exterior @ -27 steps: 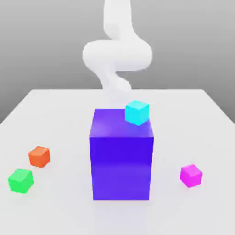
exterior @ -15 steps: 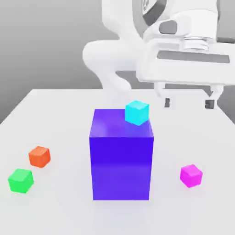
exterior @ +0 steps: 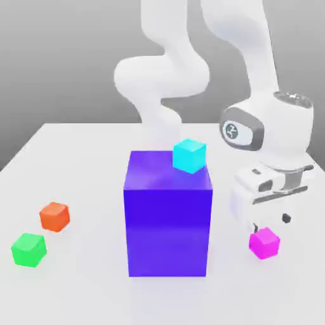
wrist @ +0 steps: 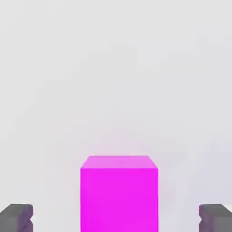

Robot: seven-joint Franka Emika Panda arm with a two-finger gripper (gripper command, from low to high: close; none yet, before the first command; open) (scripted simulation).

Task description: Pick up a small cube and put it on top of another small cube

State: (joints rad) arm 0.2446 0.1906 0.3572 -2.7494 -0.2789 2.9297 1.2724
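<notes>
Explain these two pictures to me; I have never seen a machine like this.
The white machine is a robot arm; its tool is a two-fingered gripper, now open. One picture looks at the scene from off the arm, the other from the arm's own hand.

On the pale table stand a big purple block and small orange, green and magenta cubes; a cyan cube sits on the block. Nothing is held; the magenta cube lies below the open fingers.
</notes>
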